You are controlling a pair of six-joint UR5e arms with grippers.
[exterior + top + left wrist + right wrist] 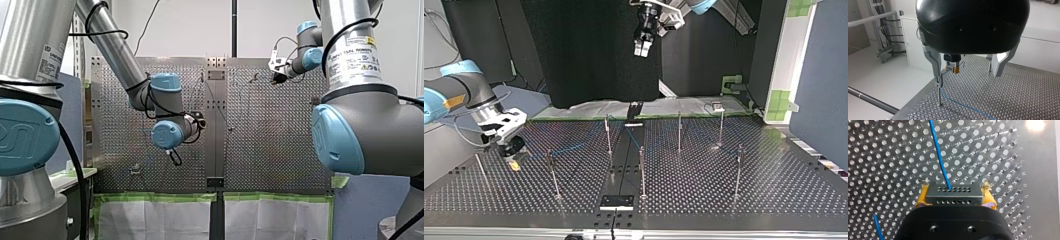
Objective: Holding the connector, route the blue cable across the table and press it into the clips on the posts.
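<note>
My right gripper (956, 199) is shut on a grey connector (953, 192), gripped between its yellow pads (921, 199) just above the perforated table. The blue cable (939, 155) leaves the connector and runs away over the holes. In the top view my right gripper (514, 161) is low at the left, and the cable (574, 148) trails from it toward the middle posts (608, 132). My left gripper (968, 75) hangs high, open and with nothing in it; below it a post (939, 91) carries the cable (965, 106). It also shows high up in the top view (641, 50).
Several thin posts stand across the table, among them one (553, 172) near my right gripper, one (642, 170) at the middle and one (739, 170) at the top view's right. A small black plate (616, 201) lies at the near edge. A dark screen (594, 50) hangs behind.
</note>
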